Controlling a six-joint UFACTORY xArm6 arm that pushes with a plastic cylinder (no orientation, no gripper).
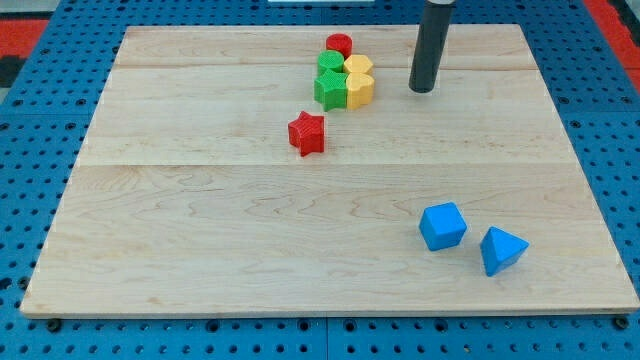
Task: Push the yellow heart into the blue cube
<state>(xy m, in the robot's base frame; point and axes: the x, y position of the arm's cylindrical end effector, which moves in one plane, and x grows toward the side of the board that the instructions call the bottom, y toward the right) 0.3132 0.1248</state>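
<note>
The yellow heart sits in a tight cluster near the view's top centre, touching a green star on its left and a yellow hexagon above it. The blue cube lies far off at the view's lower right. My tip rests on the board just right of the cluster, about a block's width to the right of the yellow heart and not touching it.
A green block and a red cylinder complete the cluster's top. A red star lies below and left of it. A blue triangular block sits right of the blue cube. The wooden board lies on blue pegboard.
</note>
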